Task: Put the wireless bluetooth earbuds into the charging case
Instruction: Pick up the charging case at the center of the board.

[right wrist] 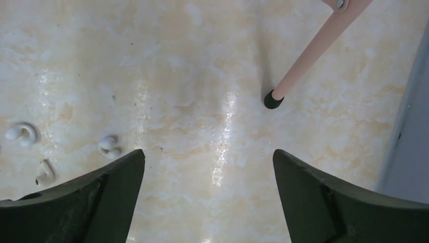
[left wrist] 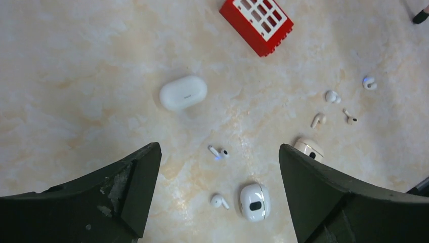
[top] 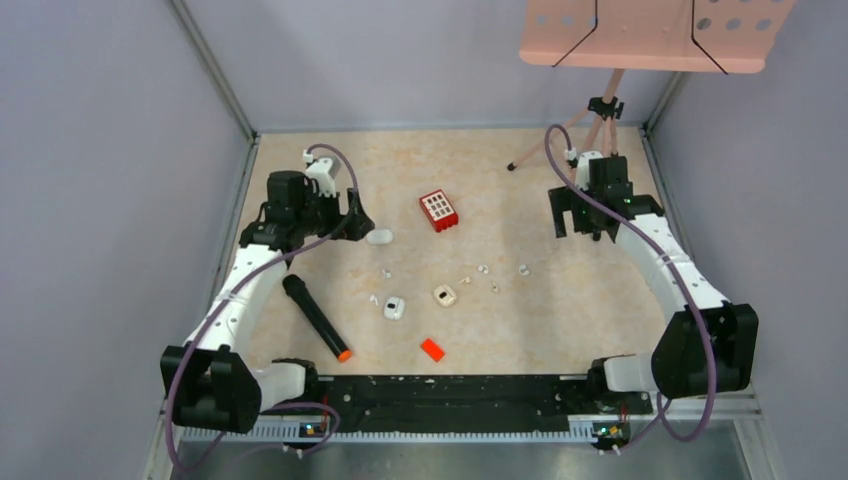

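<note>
Several tiny white earbuds lie scattered mid-table, among them one (left wrist: 218,153) directly below my left gripper (left wrist: 219,147), another (left wrist: 219,201) nearer, and a few (right wrist: 109,147) at the left of the right wrist view. Three charging cases lie among them: a closed white oval one (left wrist: 183,93), a white one with a dark window (left wrist: 254,202), and a cream one (left wrist: 308,148) partly behind my left gripper's right finger. My left gripper (top: 352,220) hovers open, empty, beside the oval case (top: 378,237). My right gripper (right wrist: 208,154) hangs open over bare table at the far right (top: 578,222).
A red block (top: 438,210) sits at the back centre. A black microphone with an orange tip (top: 316,317) lies front left, and an orange-red chip (top: 432,349) front centre. A pink tripod stand (top: 600,110) stands back right, one foot (right wrist: 273,99) ahead of my right gripper. Grey walls enclose the table.
</note>
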### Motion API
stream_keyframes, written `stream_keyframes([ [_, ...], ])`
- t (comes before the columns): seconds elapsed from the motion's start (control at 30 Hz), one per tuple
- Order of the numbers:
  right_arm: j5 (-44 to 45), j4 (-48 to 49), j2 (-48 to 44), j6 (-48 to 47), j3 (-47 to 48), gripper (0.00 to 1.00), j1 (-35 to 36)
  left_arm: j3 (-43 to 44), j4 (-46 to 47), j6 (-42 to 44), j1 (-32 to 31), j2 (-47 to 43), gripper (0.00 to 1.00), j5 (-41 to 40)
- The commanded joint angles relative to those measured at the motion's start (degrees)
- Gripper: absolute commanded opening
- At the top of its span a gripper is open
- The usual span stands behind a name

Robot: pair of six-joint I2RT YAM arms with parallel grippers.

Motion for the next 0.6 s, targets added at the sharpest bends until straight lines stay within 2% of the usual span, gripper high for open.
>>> stream_keyframes([
  [0.0, -3.93, 2.03, -1.49, 3.68, 0.99, 0.99, 0.68, 2.23, -8.0, 1.84, 0.09, 1.36, 0.91, 3.13],
  [0.2, -25.98, 1.62, -0.06, 0.06, 0.91, 0.97, 2.21, -1.97, -5.63, -3.07, 0.09, 1.19, 0.9, 1.81],
  [0.3, -26.13, 3.64, 1.52, 1.87, 0.14, 0.91, 9.3, -3.64, -5.38, -4.95, 0.09, 0.93, 0.88, 0.78],
  [0.43, -21.24, 6.37, 4.16, 1.67, -0.73, 0.86, 20.89, -5.76, -4.94, -9.08, 0.88, 0.19, 0.87, -1.62],
  [0.57, -16.6, 7.52, 9.27, 5.54, 1.5, 0.82, 28.52, -8.16, -3.99, -14.15, 2.85, -0.66, 0.85, -7.65],
])
